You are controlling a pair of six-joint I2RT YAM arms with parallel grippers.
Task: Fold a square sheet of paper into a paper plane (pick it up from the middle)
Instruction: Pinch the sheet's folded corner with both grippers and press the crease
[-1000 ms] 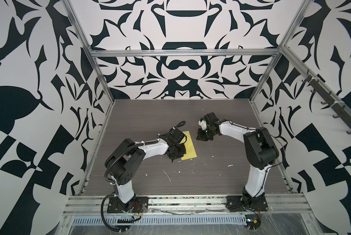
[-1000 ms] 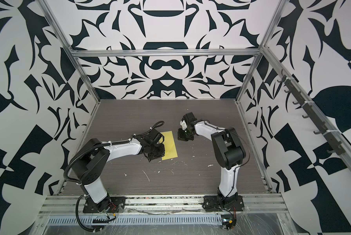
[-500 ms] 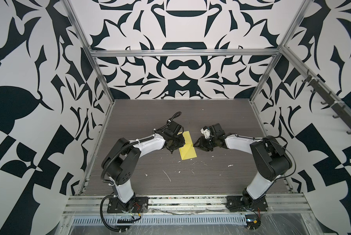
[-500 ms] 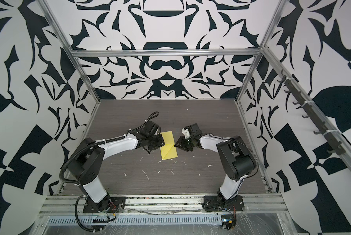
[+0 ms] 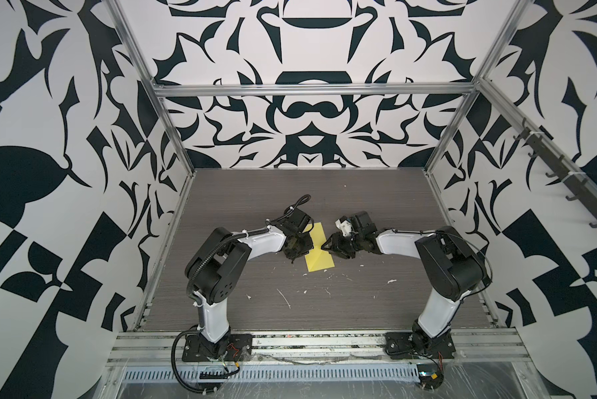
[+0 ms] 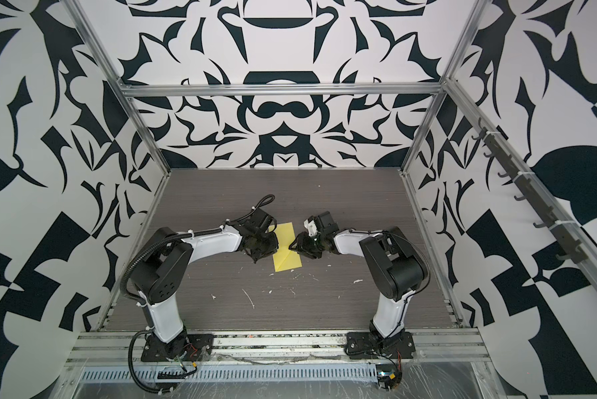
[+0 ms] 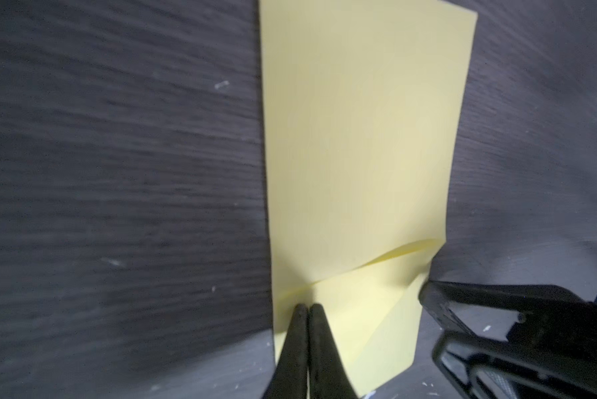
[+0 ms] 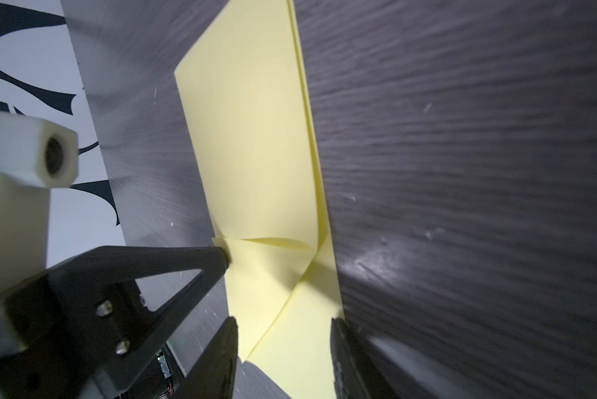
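Left gripper (image 7: pixel 305 311) is closed, its tips pressed together and bearing down on the yellow paper (image 5: pixel 319 254) at the sheet's 9 o'clock edge, right where a slanted fold (image 7: pixel 376 262) starts. Right gripper (image 8: pixel 284 323) has changed more: a second ago it was shut and lifted clear toward 1 o'clock of the sheet, and now it has come down to the 3 o'clock edge with its jaws parted. Paper shows between them, and nothing looks clamped. The paper itself has hardly shifted. It lies near the middle of the bench (image 5: pixel 359 311) as a narrow strip doubled lengthwise, running 12 to 6, with one flap toward the 6 o'clock end bowing up. The left side seems to be the anchor while the right sets up to take or flatten that flap. The plane looks at an early stage, with no nose or wings formed yet.
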